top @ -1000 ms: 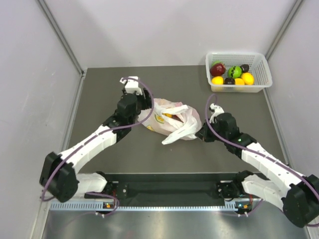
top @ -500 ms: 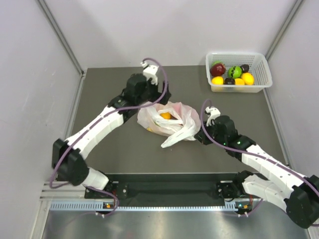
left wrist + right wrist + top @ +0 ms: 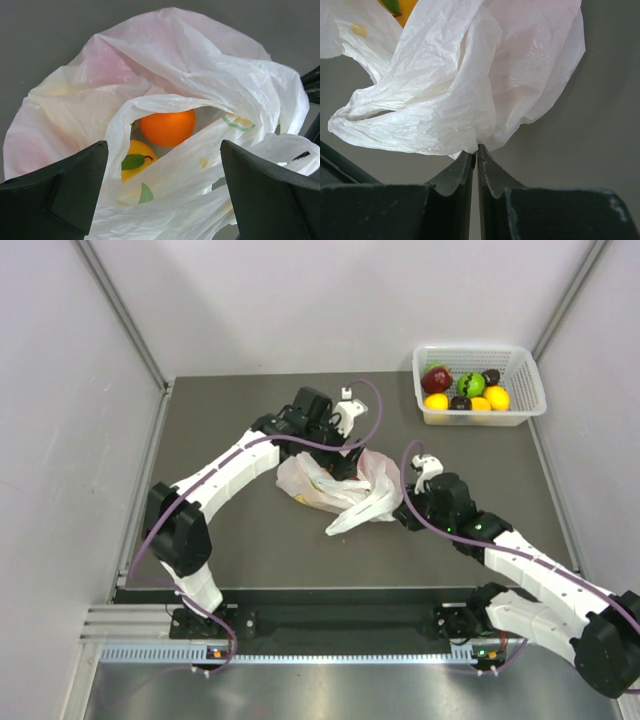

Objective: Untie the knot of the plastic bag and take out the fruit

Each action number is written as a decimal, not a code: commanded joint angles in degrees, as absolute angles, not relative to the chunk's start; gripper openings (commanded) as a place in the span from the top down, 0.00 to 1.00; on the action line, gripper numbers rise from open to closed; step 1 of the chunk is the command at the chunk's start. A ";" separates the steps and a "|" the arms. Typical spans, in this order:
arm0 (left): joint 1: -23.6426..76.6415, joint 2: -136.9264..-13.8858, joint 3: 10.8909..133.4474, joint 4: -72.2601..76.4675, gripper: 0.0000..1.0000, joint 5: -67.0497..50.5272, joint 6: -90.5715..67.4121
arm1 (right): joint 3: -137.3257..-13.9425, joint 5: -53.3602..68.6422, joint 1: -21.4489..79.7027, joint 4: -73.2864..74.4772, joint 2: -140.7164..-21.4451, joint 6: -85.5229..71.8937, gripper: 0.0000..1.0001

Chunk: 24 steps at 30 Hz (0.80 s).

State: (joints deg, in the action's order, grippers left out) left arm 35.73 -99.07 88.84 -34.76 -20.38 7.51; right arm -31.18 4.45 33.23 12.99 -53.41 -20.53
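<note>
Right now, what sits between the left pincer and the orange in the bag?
Left wrist view: only loose folds of the plastic bag at its open mouth; the orange shows uncovered beyond the left pincer.

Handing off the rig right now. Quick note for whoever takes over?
Left gripper: fingers open, hovering over the mouth of the thin translucent white plastic bag.
Right gripper: fingers shut on a fold at the bag's edge.
The bag lies in the middle of the dark table with its mouth gaping.
Done: the knot looks untied.
A glossy round orange fruit sits inside; the rest of the contents are unclear.
Left to do: take the fruit out.
</note>
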 commanded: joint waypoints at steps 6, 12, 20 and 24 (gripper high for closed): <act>37.62 -102.30 84.82 -30.51 0.01 -7.42 11.78 | -34.63 4.22 34.10 11.95 -53.53 -19.42 0.92; 37.62 -100.37 78.67 -21.10 0.15 2.16 11.78 | -34.98 4.66 34.01 12.22 -52.65 -19.60 0.92; 37.62 -96.34 77.52 -14.25 1.00 12.65 6.95 | -36.03 2.55 34.19 12.48 -53.87 -20.65 0.94; 37.62 -91.25 76.47 -6.97 1.00 17.30 5.98 | -37.97 -2.61 33.93 13.27 -57.12 -22.14 0.93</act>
